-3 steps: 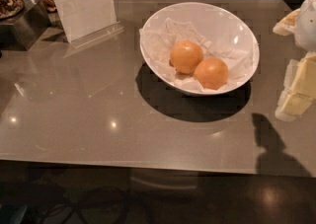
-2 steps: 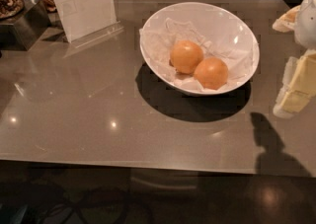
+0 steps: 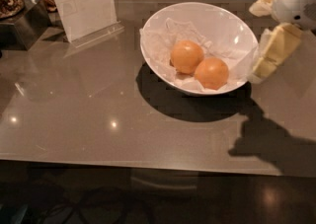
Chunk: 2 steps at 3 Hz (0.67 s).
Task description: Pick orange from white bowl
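Hovering my gripper [image 3: 257, 40] just right of the white bowl [image 3: 163, 30], jaws spread and empty, I am planning to come over the rim and straddle the orange [image 3: 211, 73] inside without nudging the paler twin [image 3: 186, 56] beside it.

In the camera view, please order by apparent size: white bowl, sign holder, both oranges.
1. Glossy white ceramic bowl.
2. Clear plastic sign holder, partly cropped.
3. Deeper-coloured round orange and paler-topped orange: alike, unranked.
The gripper hangs right of the bowl.
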### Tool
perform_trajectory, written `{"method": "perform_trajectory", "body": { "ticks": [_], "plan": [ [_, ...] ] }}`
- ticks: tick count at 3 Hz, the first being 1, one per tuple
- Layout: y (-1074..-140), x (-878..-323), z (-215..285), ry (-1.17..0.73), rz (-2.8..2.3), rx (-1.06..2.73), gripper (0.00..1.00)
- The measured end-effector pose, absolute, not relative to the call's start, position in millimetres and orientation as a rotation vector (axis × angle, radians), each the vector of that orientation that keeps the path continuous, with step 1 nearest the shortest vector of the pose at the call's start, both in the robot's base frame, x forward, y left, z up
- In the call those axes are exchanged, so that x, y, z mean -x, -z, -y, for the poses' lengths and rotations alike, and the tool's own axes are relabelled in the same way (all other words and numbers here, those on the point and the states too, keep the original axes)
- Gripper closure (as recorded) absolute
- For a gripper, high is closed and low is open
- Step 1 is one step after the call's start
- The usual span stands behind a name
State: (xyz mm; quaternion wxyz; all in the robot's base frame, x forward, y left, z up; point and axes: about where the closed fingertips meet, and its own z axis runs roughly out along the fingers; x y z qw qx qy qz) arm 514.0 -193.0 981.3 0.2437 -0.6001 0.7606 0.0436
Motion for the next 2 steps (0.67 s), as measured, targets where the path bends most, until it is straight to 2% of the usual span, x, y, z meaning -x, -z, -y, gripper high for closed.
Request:
{"method": "perform_trajectory", "body": {
  "ticks": [2],
  "plan": [
    [-953,-576,172,-0.344,-2.096,1.495,0.00]
  ]
}}
